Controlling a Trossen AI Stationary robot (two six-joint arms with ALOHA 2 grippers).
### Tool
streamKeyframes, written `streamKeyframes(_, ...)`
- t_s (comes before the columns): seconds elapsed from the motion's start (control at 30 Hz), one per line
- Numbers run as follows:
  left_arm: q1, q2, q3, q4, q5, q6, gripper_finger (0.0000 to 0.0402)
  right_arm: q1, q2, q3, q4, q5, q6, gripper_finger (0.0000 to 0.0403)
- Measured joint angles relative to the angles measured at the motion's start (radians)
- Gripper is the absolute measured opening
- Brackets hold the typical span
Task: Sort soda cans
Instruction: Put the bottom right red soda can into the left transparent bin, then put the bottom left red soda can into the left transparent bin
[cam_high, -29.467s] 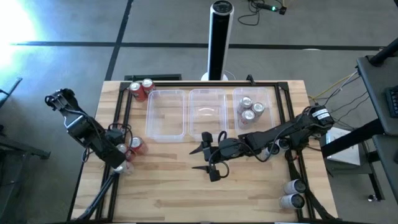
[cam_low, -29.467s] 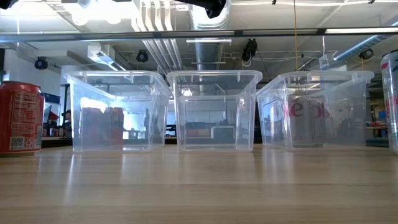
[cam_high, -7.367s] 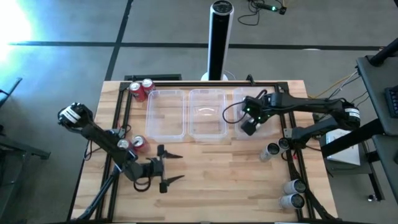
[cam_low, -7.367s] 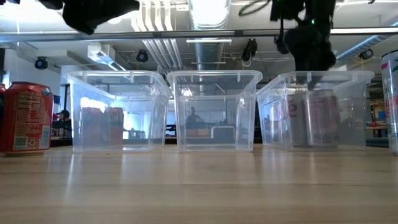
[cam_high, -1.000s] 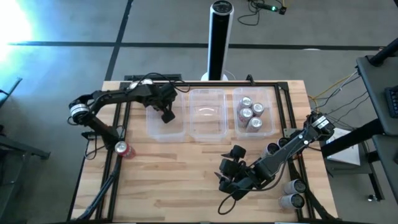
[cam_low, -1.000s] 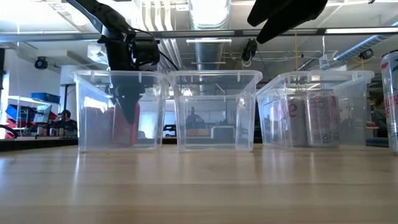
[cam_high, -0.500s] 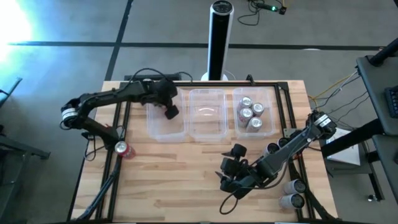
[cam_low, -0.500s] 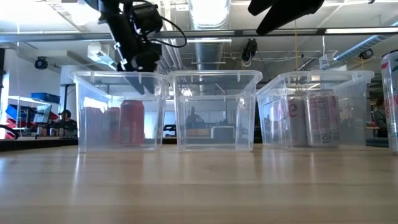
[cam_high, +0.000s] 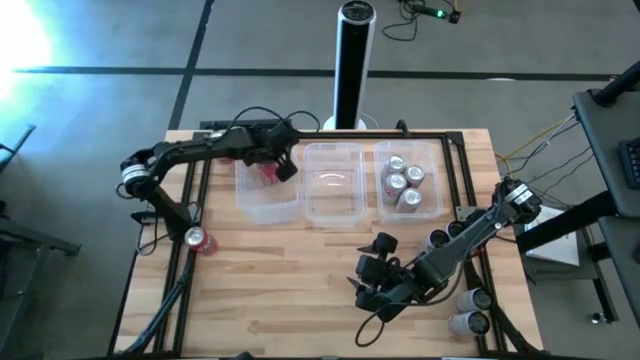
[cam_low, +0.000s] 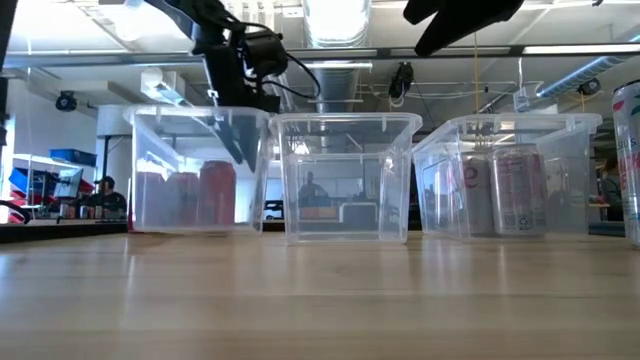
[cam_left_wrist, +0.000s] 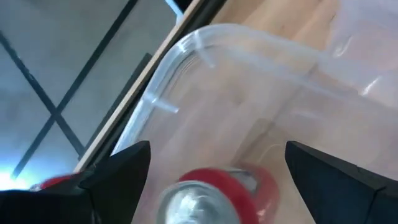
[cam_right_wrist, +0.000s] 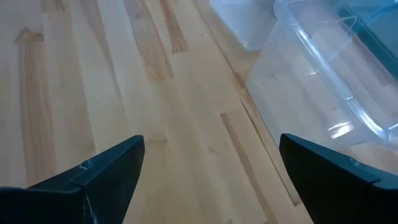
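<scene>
Farthest left on my table, a lone red soda can (cam_high: 197, 239) stands by the left rail, well apart from the tubs. Next comes my left gripper (cam_high: 283, 163), raised over the far part of the left tub (cam_high: 262, 205) — its fingers (cam_left_wrist: 118, 171) are spread apart with nothing between them. Directly under it a red can (cam_left_wrist: 214, 191) stands upright inside that tub; in the low view I see it (cam_low: 217, 193) near the tub's right wall. The middle tub (cam_high: 333, 212) sits just beside it. The right tub (cam_high: 431, 205) holds four silver-topped cans (cam_high: 404, 181) close together. Nearer me, my right gripper (cam_high: 369, 273) hangs over bare wood between the middle tub and the near edge, fingers (cam_right_wrist: 106, 171) wide apart, gripping nothing. More silver cans (cam_high: 440, 238) stand by the right rail, and two more (cam_high: 470, 310) stand near the right corner.
</scene>
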Motion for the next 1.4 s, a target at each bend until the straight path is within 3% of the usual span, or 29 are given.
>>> streamKeyframes(0.3, -0.039, 0.04, 0.073, -0.012, 0.033, 0.041, 0.0356, 0.0, 0.0, 0.0, -0.005, 0.0, -0.003, 0.0368)
streamKeyframes(0.57, -0.125, -0.111, 0.066, -0.218, 0.036, -0.037, 0.0356, 0.002, 0.0, 0.0, -0.011, 0.001, -0.004, 0.0368)
streamKeyframes(1.0, -0.521, -0.367, -0.145, -0.373, 0.055, -0.349, 0.0356, -0.003, 0.0, 0.0, 0.003, 0.004, -0.03, 0.0368)
streamKeyframes(1.13, -0.541, -0.407, -0.181, -0.408, 0.051, -0.411, 0.0356, -0.003, 0.0, 0.0, 0.007, 0.008, -0.03, 0.0368)
streamKeyframes(1.4, -0.537, -0.419, -0.173, -0.425, 0.034, -0.379, 0.0356, -0.003, 0.0, 0.0, 0.011, 0.015, -0.03, 0.0368)
